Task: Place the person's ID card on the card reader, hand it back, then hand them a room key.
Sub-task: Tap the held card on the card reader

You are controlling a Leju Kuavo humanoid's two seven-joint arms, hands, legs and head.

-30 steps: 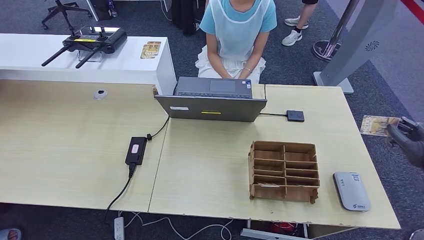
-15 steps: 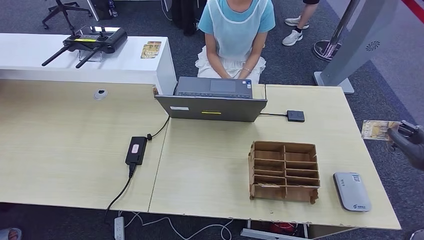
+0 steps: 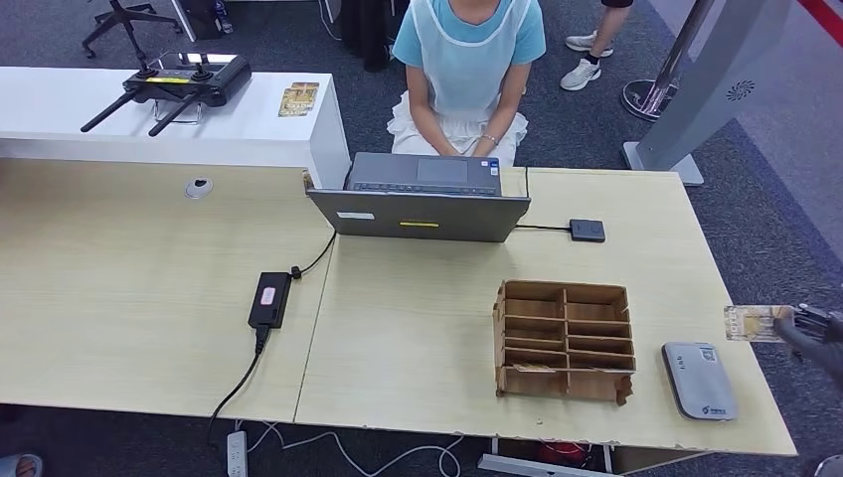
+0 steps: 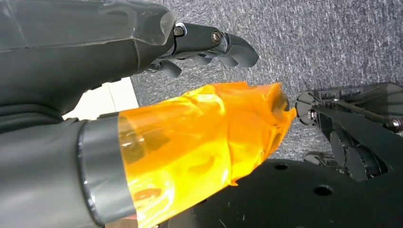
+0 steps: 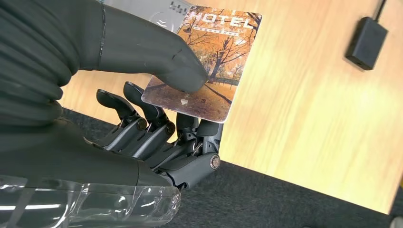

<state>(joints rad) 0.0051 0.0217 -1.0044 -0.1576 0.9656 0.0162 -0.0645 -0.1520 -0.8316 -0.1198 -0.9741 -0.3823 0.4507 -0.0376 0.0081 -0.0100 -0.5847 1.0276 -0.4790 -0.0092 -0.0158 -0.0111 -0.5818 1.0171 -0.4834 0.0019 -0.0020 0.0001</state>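
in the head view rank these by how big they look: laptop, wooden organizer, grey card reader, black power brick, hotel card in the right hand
1. laptop
2. wooden organizer, close behind the laptop
3. grey card reader
4. black power brick
5. hotel card, partly covered by the right hand; it looks close to the power brick, so the last two are unsure

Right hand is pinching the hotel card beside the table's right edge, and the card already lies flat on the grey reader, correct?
Not quite. The right hand does pinch the hotel card, but the head view shows the card in the air by the table edge, apart from the grey reader.
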